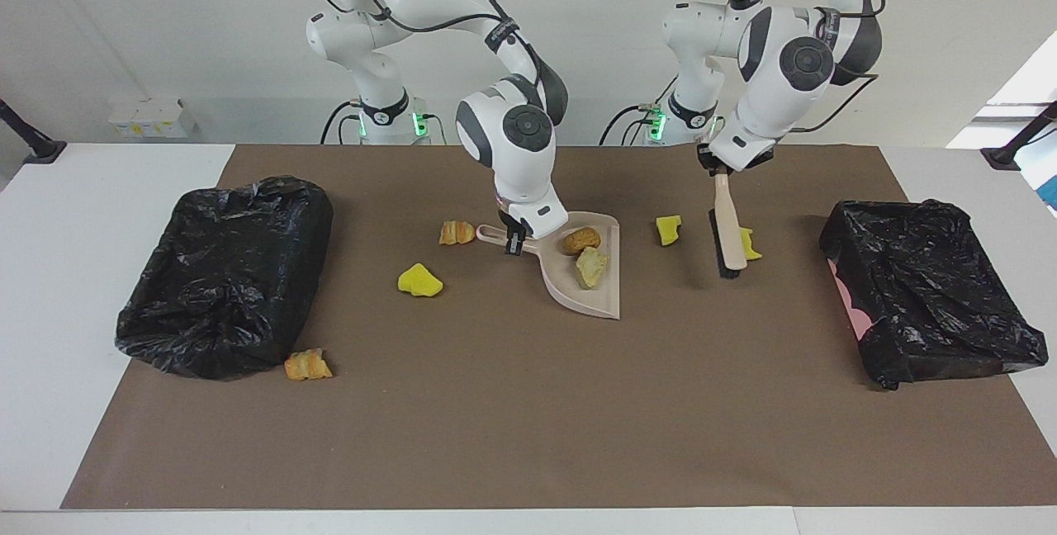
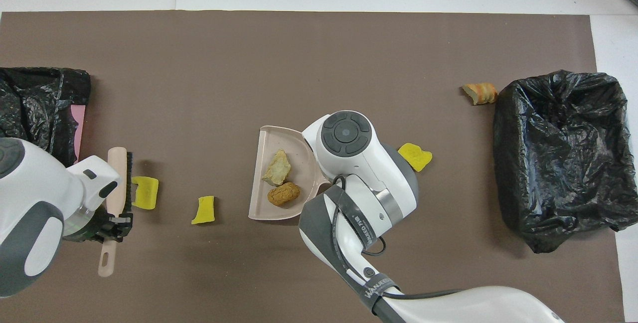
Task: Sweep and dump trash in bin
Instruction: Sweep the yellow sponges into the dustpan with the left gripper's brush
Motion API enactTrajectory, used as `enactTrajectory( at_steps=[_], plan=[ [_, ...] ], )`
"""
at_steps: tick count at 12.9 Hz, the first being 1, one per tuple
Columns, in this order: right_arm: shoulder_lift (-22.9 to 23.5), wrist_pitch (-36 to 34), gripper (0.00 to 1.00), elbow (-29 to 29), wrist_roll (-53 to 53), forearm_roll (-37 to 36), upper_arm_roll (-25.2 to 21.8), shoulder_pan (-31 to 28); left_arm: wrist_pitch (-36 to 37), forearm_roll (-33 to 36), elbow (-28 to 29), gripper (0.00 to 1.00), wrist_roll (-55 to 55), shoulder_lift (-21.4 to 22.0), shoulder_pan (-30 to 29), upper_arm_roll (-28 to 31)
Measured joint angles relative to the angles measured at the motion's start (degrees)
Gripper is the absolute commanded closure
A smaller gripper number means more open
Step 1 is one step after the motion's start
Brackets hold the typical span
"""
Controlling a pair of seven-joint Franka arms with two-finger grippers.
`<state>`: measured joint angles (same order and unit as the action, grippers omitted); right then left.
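My right gripper [image 1: 516,239] is shut on the handle of the beige dustpan [image 1: 588,281], which rests on the brown mat. In the pan lie two pieces of trash, a brown lump [image 1: 581,239] and a pale chunk [image 2: 277,167]. My left gripper [image 1: 720,172] is shut on the brush [image 1: 727,229], whose bristle end hangs beside a yellow sponge piece [image 1: 751,244]. Another yellow piece [image 1: 668,229] lies between brush and pan. More trash lies toward the right arm's end: a yellow lump [image 1: 419,281] and two bread-like pieces [image 1: 457,232] [image 1: 307,365]. In the overhead view the right gripper is hidden under its wrist.
A bin lined with a black bag [image 1: 223,271] stands at the right arm's end of the mat. A second black-bagged bin [image 1: 933,295] stands at the left arm's end. The brown mat [image 1: 528,419] covers the white table.
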<state>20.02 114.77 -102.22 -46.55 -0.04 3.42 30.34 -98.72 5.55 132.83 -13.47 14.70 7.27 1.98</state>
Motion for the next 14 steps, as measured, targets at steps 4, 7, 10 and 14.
enactTrajectory(
  at_steps=[4,7,10,14],
  plan=[
    [0.0,0.1,1.00,0.0,-1.6,0.0,0.0,0.0,-3.3,0.6,7.0,1.00,-1.2,4.7,-5.2,0.0],
    [0.0,0.1,1.00,0.0,-7.7,-0.7,0.0,0.0,-6.0,0.6,12.8,1.00,-9.0,6.5,-4.3,-1.0],
    [-0.1,0.1,1.00,-0.1,-8.8,-1.3,0.0,0.4,-9.8,0.5,17.1,1.00,-19.7,6.6,2.6,-1.7],
    [-0.9,2.1,1.00,-1.9,-8.8,-1.4,0.0,0.8,-16.5,-4.5,18.3,1.00,-26.8,6.0,12.7,-2.0]
  ],
)
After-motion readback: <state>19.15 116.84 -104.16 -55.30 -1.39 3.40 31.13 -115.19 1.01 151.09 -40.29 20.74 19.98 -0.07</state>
